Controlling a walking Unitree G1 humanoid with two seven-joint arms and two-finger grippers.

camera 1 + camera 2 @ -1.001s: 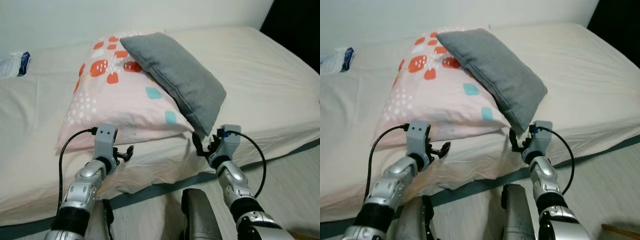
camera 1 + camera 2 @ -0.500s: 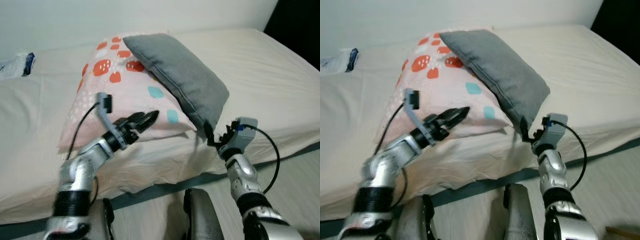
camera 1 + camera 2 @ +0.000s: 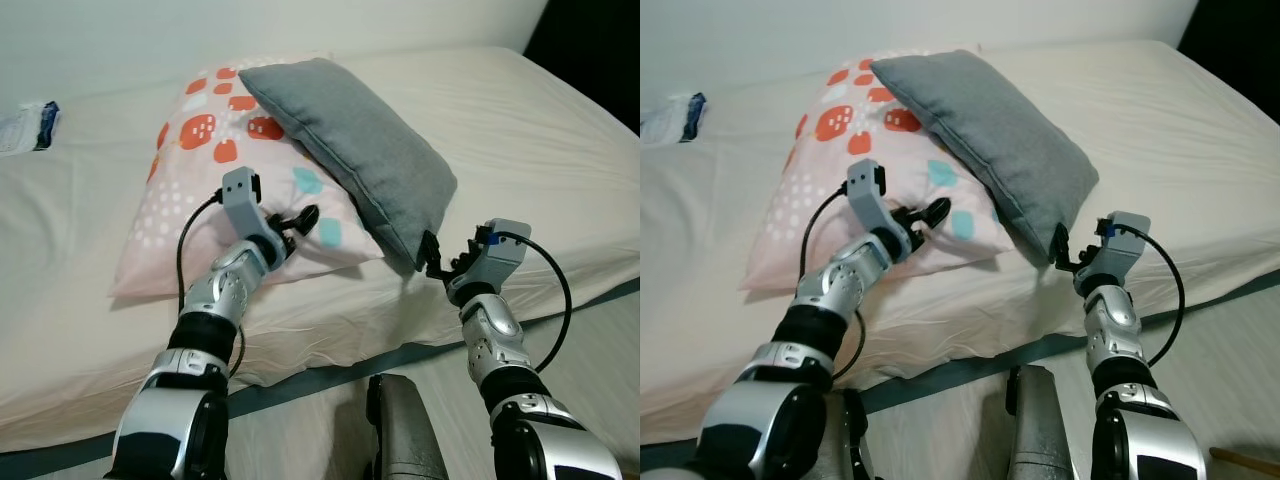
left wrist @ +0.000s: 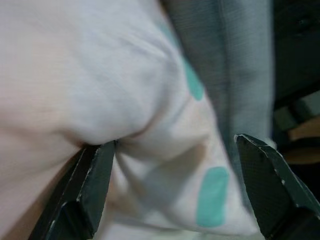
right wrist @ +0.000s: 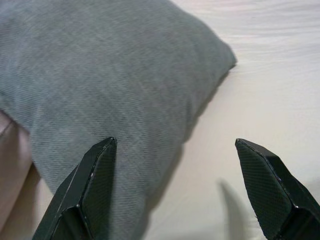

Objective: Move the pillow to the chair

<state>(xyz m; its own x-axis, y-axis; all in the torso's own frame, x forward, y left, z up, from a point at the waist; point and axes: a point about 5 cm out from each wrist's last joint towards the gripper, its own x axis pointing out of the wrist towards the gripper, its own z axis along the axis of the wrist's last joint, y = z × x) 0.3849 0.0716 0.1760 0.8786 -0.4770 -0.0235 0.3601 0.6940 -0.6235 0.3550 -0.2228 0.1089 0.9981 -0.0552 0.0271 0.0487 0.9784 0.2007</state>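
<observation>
1. Pillow (image 3: 355,150): a grey, plain, woven-fabric cushion, rectangular and plump, with a stitched seam along its edge.
2. Its long axis runs diagonally across the bed (image 3: 520,130), from a far corner near the wall down to a near corner close to the mattress edge on the robot's right.
3. It lies tilted, its far half propped on a second pillow and its near corner dipping to the sheet.
4. That second one is a pink patterned pillow (image 3: 220,180), with red-orange blotches at its far end, small white dots on the left side and a few teal squares near the front. It lies flat on the bed, to the left of and partly beneath the grey one.
5. The left claw (image 3: 298,219) is over the front right part of the pink patterned pillow, just beside the grey pillow's lower edge. In the left wrist view its two black fingers (image 4: 90,187) stand wide apart with pink fabric bunched between them; one finger touches the fabric, and nothing is gripped.
6. The right claw (image 3: 437,258) is just off the grey pillow's near corner, above the sheet. Its fingers (image 5: 95,187) are spread wide, one over grey fabric, the other over bare sheet, holding nothing.
7. A small white and blue packet (image 3: 28,125) lies well apart at the far left of the bed.
</observation>
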